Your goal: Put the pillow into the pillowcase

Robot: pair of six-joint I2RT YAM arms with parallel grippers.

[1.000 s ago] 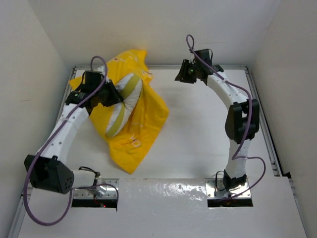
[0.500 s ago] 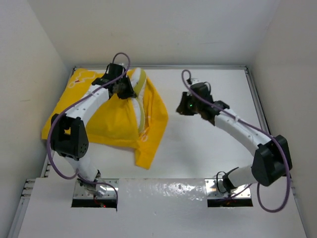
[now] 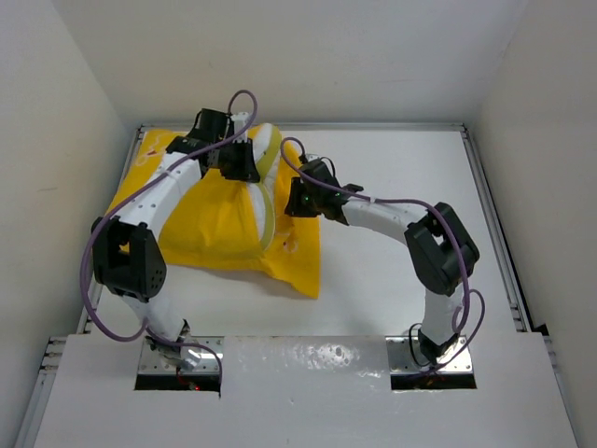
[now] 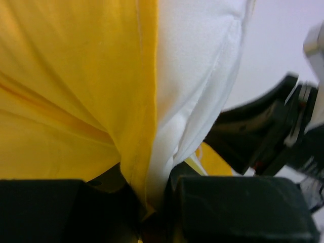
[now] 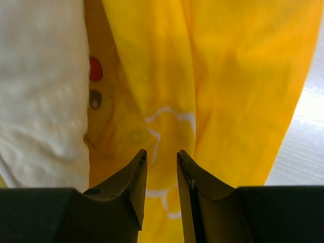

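Tabletop (image 3: 401,168) carries the pillowcase (image 3: 210,224), spread over its far-left part, with a loose flap trailing near-right. The pillow (image 3: 268,173) is partly inside it, as I judge. Only a white strip with a yellowish band shows, long axis running near-far along the case's right side. Left gripper (image 3: 244,170) sits about midway along the strip's left edge, pressed together on the pillowcase hem with white pillow cloth in the same pinch. Right gripper (image 3: 295,200) is just right of the strip, over the flap, its fingers a narrow slit apart with nothing between them that I can see. The pillow lies to its left, with the flap under it and to its right. The right arm is nearer the flap, so I'd use it to pull the flap over the exposed edge.
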